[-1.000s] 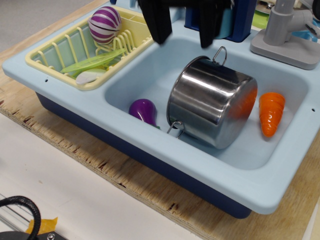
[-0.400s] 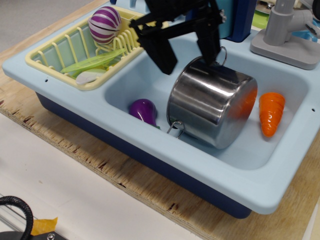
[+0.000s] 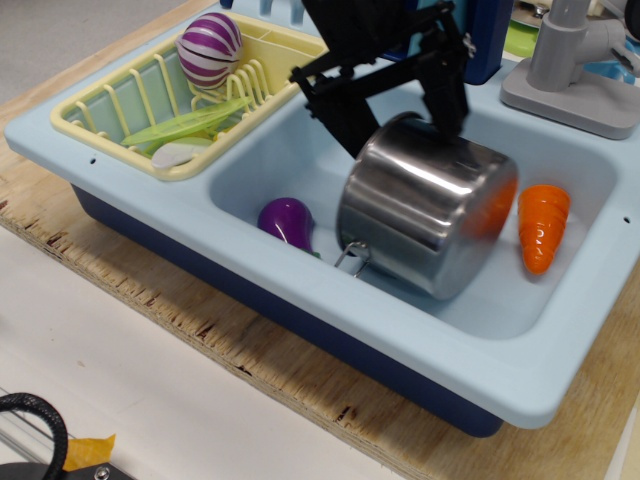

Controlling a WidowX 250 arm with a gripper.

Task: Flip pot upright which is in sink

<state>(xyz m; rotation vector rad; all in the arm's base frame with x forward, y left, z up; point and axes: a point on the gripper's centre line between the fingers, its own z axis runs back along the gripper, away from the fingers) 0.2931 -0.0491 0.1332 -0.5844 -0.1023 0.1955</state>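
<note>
The shiny steel pot (image 3: pixel 430 215) lies tilted on its side in the basin of the light blue sink (image 3: pixel 250 165). One wire loop handle shows at its lower left; the far handle is hidden behind my right finger. My black gripper (image 3: pixel 400 130) is open and low over the pot's upper back edge. Its left finger (image 3: pixel 345 120) sits just left of the pot and its right finger (image 3: pixel 447 100) is at the pot's top. I cannot tell whether the fingers touch the pot.
A purple eggplant (image 3: pixel 287 222) lies left of the pot and an orange carrot (image 3: pixel 543 227) lies right of it. A yellow dish rack (image 3: pixel 100 105) holds a purple striped ball (image 3: pixel 210 48) and a green item (image 3: pixel 190 122). A grey faucet (image 3: pixel 575 60) stands at the back right.
My gripper has come down and to the right, from above the sink's back edge to the pot's upper edge. The pot has barely shifted.
</note>
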